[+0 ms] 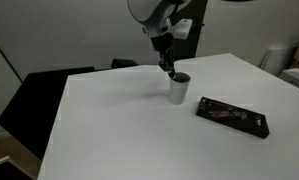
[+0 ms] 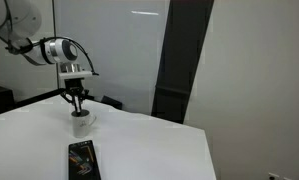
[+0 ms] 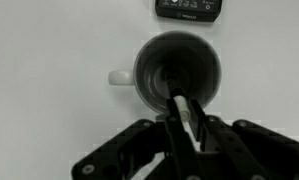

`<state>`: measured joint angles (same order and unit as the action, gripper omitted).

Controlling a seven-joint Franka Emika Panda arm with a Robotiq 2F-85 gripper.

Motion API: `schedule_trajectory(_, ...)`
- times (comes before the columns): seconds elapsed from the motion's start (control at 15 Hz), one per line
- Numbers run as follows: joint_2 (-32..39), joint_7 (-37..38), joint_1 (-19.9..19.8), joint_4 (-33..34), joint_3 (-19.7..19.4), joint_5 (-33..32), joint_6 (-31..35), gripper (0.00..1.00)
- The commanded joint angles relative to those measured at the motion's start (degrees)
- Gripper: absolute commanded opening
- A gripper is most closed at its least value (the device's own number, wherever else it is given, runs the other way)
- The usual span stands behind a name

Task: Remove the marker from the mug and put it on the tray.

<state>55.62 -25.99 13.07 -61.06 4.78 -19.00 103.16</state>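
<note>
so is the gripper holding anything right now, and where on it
Seemingly the marker, pinched at its upper end by the gripper, over the mug.

soft even light, slight blur

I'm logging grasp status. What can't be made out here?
Marker: both exterior views, too small, hidden behind gripper and mug.
Fingers: both exterior views, too small to tell their grip.
Inside of mug: wrist view, shadowed.
Tray: wrist view, cut off by top edge.
</note>
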Motion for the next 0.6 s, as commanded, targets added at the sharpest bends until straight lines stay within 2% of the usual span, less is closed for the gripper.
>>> schedule_trajectory(0.0, 2.36, 0.96, 0.23, 4.87, -0.35, 0.84, -3.5, 0.07)
schedule_trajectory(0.53, 1.75, -0.45, 0.49, 12.62, -1.04, 0.3, -10.22, 0.07)
